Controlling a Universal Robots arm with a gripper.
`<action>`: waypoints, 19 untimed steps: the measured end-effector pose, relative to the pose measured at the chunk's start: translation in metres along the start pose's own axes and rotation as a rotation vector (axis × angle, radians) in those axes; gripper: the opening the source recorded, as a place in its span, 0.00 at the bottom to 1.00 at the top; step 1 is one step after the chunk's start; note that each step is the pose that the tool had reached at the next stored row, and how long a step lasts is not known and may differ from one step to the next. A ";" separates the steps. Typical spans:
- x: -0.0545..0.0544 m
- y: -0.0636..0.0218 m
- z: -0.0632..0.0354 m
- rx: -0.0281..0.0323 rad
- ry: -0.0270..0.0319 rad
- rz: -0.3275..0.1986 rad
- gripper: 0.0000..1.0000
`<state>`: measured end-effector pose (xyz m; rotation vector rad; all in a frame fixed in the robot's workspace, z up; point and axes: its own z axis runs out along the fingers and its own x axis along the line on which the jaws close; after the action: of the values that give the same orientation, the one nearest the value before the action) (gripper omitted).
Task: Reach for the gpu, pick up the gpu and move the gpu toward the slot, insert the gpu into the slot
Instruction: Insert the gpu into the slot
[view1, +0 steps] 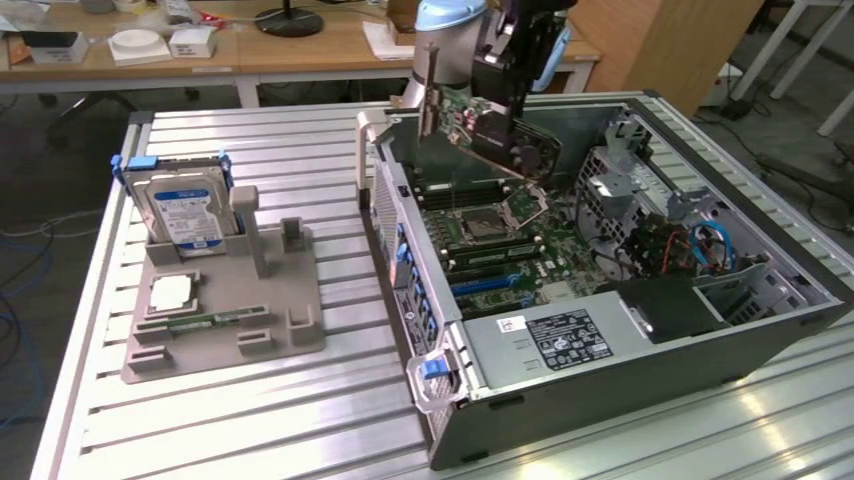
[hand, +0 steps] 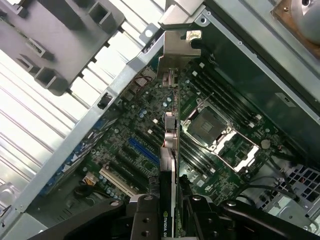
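While the arm hangs over the open case (view1: 641, 330), one gpu (view1: 458, 115) is held in the gripper (view1: 515, 120), up at 12 o'clock in the exterior view. In the wrist view the fingers (hand: 145, 217) are seen pressed onto the card from both sides. There the gpu (hand: 170, 135) is viewed edge-on, with the gripper (hand: 172, 222) clamped on its near end and the one silver bracket (hand: 177, 55) at the far end. The card is carried tilted above the motherboard (view1: 501, 250) and isn't seated in anything. Its lower edge is held over the area of the one CPU socket (view1: 483, 225). On the board, one blue slot (hand: 144, 152) and one white slot (hand: 117, 182) can be made out beside the card, apart from it.

Over at 9 o'clock in the exterior view, one grey fixture (view1: 267, 330) is laid on the slatted table (view1: 320, 420), well apart from the card. Three things are parked on it:
- one hard drive (view1: 187, 215) with a blue label, stood upright at the fixture's 11 o'clock
- one square chip (view1: 174, 293), laid flat
- one green memory stick (view1: 214, 322), just at 5 o'clock of the chip

The case is set at 3 o'clock of the fixture, side open, with one power supply (view1: 561, 340) at its 6 o'clock end.
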<state>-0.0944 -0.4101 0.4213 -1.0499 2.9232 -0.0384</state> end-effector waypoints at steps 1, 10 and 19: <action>0.000 -0.0002 0.0001 -0.0002 -0.0003 -0.008 0.25; -0.002 -0.0021 0.0010 -0.0020 -0.0028 -0.080 0.25; -0.004 -0.0040 0.0021 -0.0038 -0.0055 -0.157 0.25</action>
<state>-0.0885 -0.4105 0.4195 -1.2752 2.8302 -0.0341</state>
